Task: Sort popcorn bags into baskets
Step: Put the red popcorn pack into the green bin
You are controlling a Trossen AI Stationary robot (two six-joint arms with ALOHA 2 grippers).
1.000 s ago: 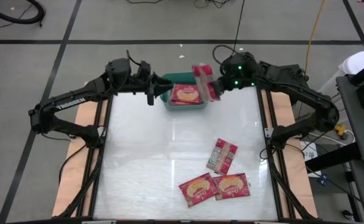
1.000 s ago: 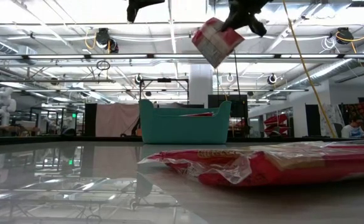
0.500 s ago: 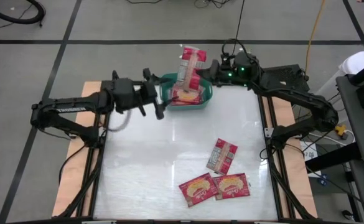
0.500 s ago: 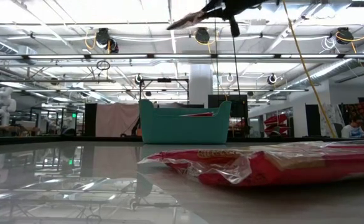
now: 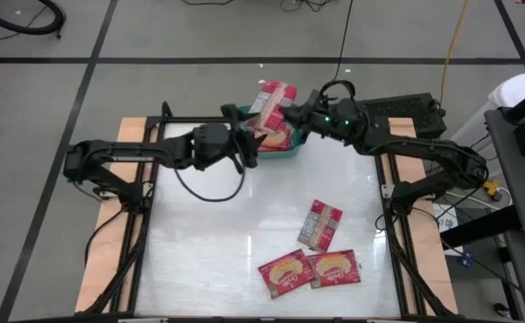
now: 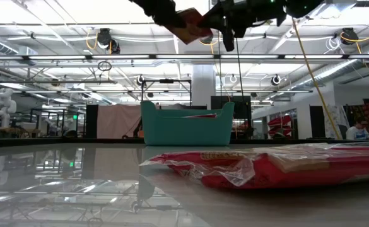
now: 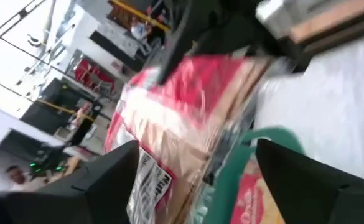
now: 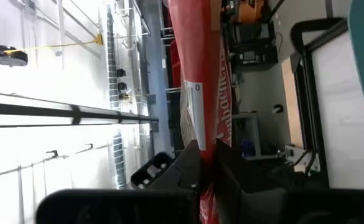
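- The right gripper (image 5: 287,115) comes in from 2 o'clock and pinches a bag (image 5: 271,99) between closed fingers, holding it in the air above the tub (image 5: 284,154) at 12 o'clock on the table (image 5: 226,242).
- In the low view that bag (image 6: 187,17) hangs tilted, well above the tub (image 6: 185,129) (another red bag shows over the tub's rim).
- The left gripper (image 5: 244,148) reaches in from 9 o'clock, its fingers spread wide just beside the held bag; in its wrist view the bag (image 7: 188,118) fills the space between the fingers (image 7: 101,180) without being clamped.
- The right wrist view shows the bag (image 8: 200,81) edge-on, gripped at one end.
- Three more bags lie near 5 o'clock: one (image 5: 320,223) printed panel up, two (image 5: 285,272) (image 5: 335,267) picture up and touching each other.
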